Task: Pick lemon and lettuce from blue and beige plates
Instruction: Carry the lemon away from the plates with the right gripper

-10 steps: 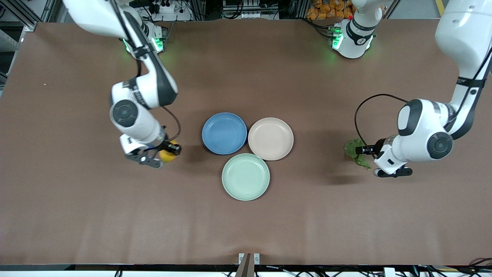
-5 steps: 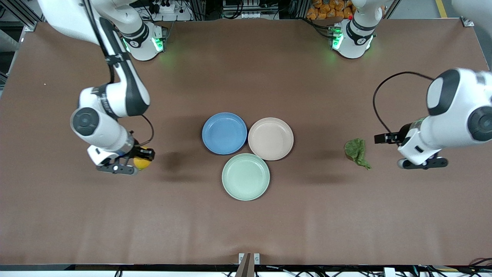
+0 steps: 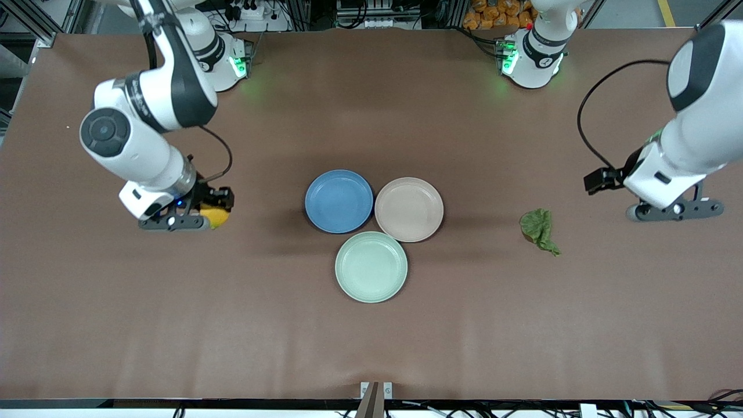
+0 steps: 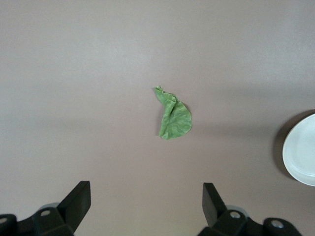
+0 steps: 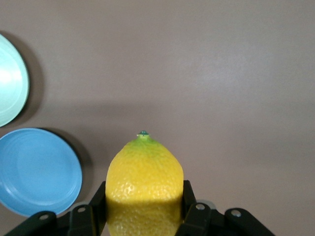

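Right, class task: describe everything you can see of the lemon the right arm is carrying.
The small oval yellow lemon has dimpled, waxy-looking skin that shades to green at a pointed tip with a tiny dark nub. It is whole and unmarked. The right pincer is shut on its sides, the tip pointing away from the wrist. It hangs over bare brown table toward the right arm's end, apart from the round matte blue plate; only the pincer touches it.

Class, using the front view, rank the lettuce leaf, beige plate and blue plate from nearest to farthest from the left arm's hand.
1. Lettuce leaf, on the table toward the left hand's end.
2. Beige plate, mid-table.
3. Blue plate, beside it toward the right arm's end.
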Robot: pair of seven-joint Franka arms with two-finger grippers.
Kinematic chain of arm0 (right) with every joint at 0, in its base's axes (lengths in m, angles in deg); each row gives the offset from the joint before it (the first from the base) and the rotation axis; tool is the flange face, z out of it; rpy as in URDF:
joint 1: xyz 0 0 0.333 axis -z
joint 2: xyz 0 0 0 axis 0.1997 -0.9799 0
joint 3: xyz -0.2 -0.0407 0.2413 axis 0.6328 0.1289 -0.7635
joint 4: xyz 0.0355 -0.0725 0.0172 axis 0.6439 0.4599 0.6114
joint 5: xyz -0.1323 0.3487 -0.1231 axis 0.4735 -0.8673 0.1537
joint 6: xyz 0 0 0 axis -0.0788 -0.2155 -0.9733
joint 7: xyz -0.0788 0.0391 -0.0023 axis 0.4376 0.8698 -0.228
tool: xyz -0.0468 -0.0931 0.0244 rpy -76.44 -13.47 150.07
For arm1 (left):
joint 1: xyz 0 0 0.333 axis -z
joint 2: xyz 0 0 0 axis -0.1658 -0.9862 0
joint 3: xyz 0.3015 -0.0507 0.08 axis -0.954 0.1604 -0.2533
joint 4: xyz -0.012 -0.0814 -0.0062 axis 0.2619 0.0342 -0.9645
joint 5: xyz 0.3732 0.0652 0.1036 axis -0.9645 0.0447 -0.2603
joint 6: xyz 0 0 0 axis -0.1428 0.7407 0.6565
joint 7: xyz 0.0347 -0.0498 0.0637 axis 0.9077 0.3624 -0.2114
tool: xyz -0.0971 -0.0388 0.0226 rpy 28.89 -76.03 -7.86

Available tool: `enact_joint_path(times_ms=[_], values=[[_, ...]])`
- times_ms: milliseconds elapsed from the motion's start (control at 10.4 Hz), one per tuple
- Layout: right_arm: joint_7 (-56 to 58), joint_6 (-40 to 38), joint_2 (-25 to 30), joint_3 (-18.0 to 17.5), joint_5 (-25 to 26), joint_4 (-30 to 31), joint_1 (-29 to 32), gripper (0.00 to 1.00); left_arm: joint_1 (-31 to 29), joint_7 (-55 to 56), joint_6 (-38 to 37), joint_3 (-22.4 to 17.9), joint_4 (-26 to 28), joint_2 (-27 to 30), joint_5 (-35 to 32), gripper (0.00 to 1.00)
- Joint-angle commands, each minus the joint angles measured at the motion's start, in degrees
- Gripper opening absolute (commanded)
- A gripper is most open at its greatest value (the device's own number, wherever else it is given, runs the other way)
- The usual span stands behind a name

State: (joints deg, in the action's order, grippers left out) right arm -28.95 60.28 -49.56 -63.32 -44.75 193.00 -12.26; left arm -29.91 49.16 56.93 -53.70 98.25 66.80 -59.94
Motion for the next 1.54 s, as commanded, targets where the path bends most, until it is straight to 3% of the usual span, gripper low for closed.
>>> enact_joint_path(times_ms=[0, 193, 578, 867, 1059, 1444], values=[[-0.64, 0.46, 0.64, 0.37, 4.02, 0.81, 1.71, 0.0, -0.29, -0.2, -0.92, 0.02, 0.79, 3.16, -0.6, 1.0], [0.23, 5.18, -1.81, 0.37, 8.08, 1.24, 5.74, 0.0, -0.38, -0.29, -2.06, 0.02, 0.79, 4.74, -0.33, 1.0], [6.37, 15.82, -9.72, 0.28, 8.0, 1.77, 12.25, 0.0, -0.47, -0.29, -2.07, 0.11, 0.79, 5.8, -0.33, 1.0], [11.29, 19.44, -14.91, 0.2, 7.3, 1.51, 15.33, 0.0, 0.93, -0.29, -1.98, -0.5, 0.79, 6.86, 0.63, 1.0], [14.28, 20.24, -16.67, 0.02, 7.03, 1.42, 17.35, 0.0, 7.93, -0.29, -1.98, -7.4, 0.79, 7.38, 0.72, 1.0], [21.76, 19.45, -19.67, 0.02, -3.33, 1.68, 18.94, 0.0, 20.25, -0.37, -1.98, -20.42, 0.97, 8.44, 2.83, 1.0]])
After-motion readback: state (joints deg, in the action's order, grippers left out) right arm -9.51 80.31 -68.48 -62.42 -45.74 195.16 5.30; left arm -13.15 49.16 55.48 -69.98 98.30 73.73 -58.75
